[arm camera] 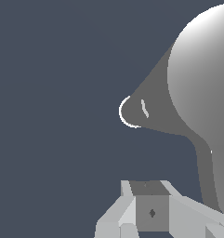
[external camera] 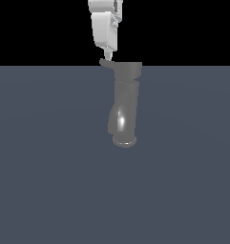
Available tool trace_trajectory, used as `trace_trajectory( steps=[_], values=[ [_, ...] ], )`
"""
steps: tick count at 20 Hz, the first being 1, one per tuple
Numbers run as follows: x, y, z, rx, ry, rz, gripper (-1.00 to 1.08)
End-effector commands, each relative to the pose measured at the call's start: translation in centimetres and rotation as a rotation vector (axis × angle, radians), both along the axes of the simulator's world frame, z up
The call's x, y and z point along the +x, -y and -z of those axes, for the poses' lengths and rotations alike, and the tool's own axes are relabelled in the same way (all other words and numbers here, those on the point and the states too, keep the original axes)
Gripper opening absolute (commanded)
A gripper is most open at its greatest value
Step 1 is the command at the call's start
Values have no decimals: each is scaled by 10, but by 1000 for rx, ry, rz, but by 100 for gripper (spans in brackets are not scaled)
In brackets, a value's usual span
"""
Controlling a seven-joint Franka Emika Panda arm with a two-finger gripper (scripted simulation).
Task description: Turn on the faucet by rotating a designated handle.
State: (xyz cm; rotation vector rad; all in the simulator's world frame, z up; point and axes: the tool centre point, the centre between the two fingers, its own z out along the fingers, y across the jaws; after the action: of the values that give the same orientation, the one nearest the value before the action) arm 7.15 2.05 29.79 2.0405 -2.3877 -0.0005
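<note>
The hard, shiny faucet (external camera: 124, 107) is standing mid-frame on the table (external camera: 45, 181), and the tool (external camera: 108, 56), fingers pressed together, is touching its stiff little handle (external camera: 107, 63), best pushed near the tip.

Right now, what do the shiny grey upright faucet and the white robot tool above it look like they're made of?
The glossy grey upright faucet looks like polished metal: a bright highlight gleams low on its body. Its short thin grey lever handle shares that grey, so probably metal too. The white robot gripper looks like matte plastic or painted metal, evenly pale with no sharp glints. It's a render, so these are guesses.
</note>
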Motion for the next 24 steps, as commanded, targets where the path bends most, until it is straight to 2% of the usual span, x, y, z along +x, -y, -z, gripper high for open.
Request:
trace_trajectory(
  steps=[1, 6, 24],
  values=[
    [2, 2, 1, -1, 1, 12, -100],
    [2, 2, 1, -1, 0, 12, -100],
    [-50, -22, 1, 0, 1, 12, -100]
  ],
)
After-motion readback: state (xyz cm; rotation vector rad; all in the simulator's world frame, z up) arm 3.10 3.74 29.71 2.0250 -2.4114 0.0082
